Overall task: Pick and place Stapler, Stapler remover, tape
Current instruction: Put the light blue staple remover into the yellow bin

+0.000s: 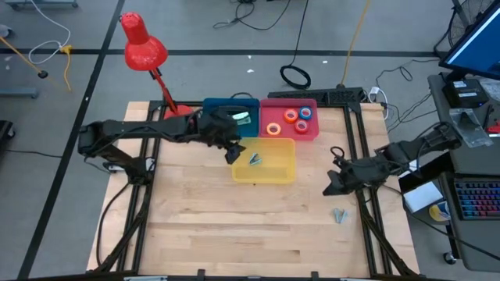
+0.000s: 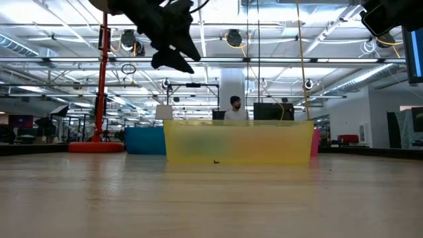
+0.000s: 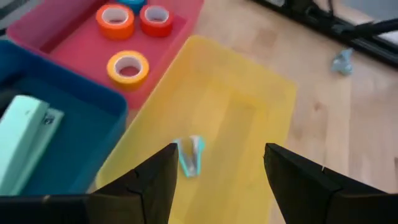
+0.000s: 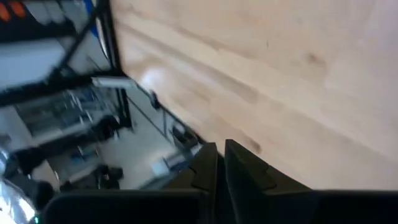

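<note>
Clearly a big open robotics lab; exposed ceiling trusses [image 2: 277, 39] with strip lights overhead; cables [image 1: 297, 74] across grey floor; keyboard [image 1: 476, 199] beside the counter [image 1: 234, 226].

My left gripper [image 3: 217, 177] has dark fingers; below it lies a translucent yellow bin [image 3: 261, 93] holding a pale teal-and-grey staple remover [image 3: 191, 155]. Adjoining are a pink-red bin [image 3: 68, 37] with orange tape roll [image 3: 115, 20], red tape roll [image 3: 155, 18] and yellow tape roll [image 3: 128, 67], each pale-centred, and a blue bin [image 3: 93, 106] with a mint-green stapler [image 3: 25, 140]. The table [image 1: 234, 226] is light wood grain. The desk lamp [image 1: 143, 48] is red. My right gripper [image 1: 331, 186] is black.
</note>
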You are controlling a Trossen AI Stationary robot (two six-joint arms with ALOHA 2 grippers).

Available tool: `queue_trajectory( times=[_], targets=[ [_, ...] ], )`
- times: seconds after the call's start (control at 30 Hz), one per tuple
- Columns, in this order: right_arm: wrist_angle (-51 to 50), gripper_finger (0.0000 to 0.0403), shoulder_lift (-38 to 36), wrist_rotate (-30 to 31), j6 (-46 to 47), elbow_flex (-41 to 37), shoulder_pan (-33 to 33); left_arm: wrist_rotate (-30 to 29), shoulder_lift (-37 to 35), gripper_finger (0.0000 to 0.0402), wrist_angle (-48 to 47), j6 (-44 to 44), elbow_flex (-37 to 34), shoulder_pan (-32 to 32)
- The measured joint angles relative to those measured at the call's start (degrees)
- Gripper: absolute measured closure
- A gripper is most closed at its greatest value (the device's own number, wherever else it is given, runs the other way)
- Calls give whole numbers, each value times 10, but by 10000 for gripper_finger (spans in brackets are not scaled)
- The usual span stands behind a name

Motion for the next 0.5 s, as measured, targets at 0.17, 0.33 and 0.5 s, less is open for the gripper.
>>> queue_trajectory(
  times=[0.17,0.33,0.5],
  targets=[
    [-5,399,13,74,62,0,58,1,-64,163,85,-4,-86,-11],
    [-12,401,54,73,138,0,101,4,-141,163,150,3,-166,-23],
    [-2,402,97,71,210,0,143,5,-220,163,188,6,-233,-37]
  ],
)
